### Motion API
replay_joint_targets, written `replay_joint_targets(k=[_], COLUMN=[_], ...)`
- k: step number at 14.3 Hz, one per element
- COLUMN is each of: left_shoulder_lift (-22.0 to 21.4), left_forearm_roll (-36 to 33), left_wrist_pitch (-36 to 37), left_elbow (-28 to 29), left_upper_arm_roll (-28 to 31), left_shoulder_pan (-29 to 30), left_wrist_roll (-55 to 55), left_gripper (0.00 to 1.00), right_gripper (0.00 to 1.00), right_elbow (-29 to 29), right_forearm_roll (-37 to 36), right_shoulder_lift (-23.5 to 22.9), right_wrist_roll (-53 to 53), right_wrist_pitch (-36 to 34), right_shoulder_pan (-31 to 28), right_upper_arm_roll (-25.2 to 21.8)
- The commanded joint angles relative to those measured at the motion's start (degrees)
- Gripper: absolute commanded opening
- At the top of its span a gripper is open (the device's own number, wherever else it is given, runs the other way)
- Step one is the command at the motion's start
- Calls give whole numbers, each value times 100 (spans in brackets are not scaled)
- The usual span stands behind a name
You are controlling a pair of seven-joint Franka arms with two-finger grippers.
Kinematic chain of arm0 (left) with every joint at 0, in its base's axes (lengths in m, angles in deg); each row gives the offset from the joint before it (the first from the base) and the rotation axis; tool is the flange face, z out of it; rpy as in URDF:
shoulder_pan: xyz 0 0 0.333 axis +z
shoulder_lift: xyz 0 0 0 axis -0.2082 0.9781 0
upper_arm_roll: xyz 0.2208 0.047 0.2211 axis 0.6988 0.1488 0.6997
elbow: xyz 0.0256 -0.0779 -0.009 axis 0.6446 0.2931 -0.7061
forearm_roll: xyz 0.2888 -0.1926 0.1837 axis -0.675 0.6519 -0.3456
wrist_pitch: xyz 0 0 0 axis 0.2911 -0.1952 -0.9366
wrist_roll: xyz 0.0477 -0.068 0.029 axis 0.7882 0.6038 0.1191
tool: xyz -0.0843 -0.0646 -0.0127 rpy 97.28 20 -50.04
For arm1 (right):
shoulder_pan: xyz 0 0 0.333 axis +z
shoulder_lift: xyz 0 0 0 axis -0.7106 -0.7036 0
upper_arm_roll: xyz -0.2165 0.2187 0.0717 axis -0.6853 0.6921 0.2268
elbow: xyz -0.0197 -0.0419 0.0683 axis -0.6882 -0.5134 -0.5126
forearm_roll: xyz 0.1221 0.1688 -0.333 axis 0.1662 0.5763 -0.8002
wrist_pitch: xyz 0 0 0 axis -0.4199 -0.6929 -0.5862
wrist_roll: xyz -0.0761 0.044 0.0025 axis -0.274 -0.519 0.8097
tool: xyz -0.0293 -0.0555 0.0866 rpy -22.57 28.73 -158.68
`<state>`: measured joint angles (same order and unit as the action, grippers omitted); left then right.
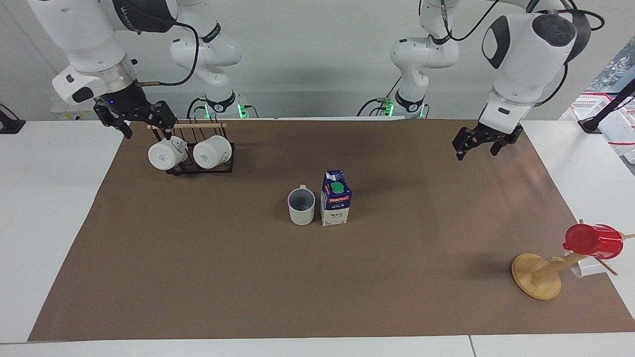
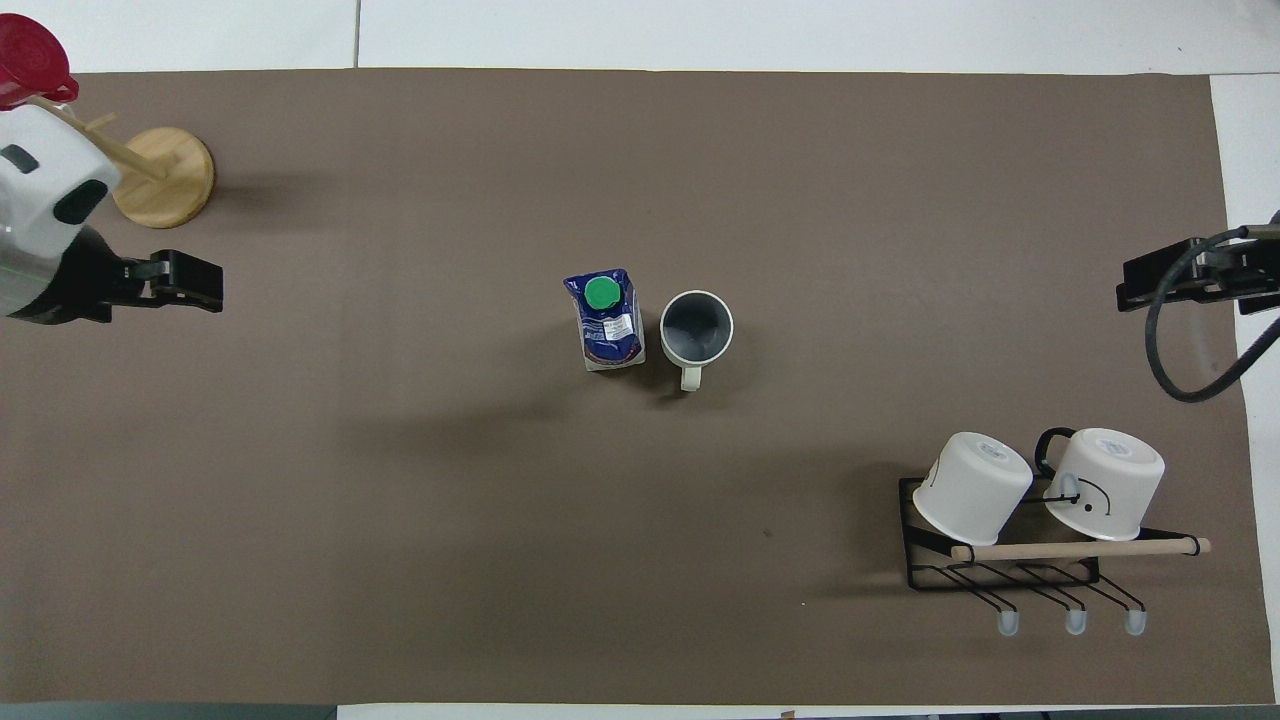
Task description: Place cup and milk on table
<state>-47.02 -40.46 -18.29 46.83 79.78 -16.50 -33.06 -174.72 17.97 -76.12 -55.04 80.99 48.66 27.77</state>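
We see the left gripper open, empty, up at frame's right over the brown-matted white table; right gripper open, upper left, w/ nothing held. Centre frame: small white grey-blue-lined mug upright, just beside dark blue green-capped carton.

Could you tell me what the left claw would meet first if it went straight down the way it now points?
Probably only the table's brown mat: the left claw hangs over bare mat toward the left arm's end, well clear of the milk. Its exact tilt is hard to judge.

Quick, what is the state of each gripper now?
Left gripper: jaws open, holding nothing, over the mat.
Right gripper: jaws open, holding nothing, waiting.
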Motion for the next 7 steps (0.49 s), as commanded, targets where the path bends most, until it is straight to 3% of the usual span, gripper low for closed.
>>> replay_joint_targets(k=[1, 5, 7], left_shoulder_lift=[-7, 186, 204], left_forearm_roll=[131, 131, 131], left_wrist_pitch=[416, 951, 883], left_elbow=[-428, -1008, -974], left_upper_arm_roll=[-49, -31, -40], left_shoulder_pan=[280, 658, 633], left_wrist_roll=[-402, -999, -1009], left_gripper=[100, 100, 100], right_gripper=[100, 100, 100], right_elbow=[66, 66, 75], right_forearm_roll=[117, 100, 74], right_shoulder_lift=[-33, -33, -33], right_wrist_roll=[-130, -139, -139], right_wrist_pitch=[-83, -74, -74], right_shoulder_pan=[-73, -47, -30], right_upper_arm_roll=[21, 21, 30])
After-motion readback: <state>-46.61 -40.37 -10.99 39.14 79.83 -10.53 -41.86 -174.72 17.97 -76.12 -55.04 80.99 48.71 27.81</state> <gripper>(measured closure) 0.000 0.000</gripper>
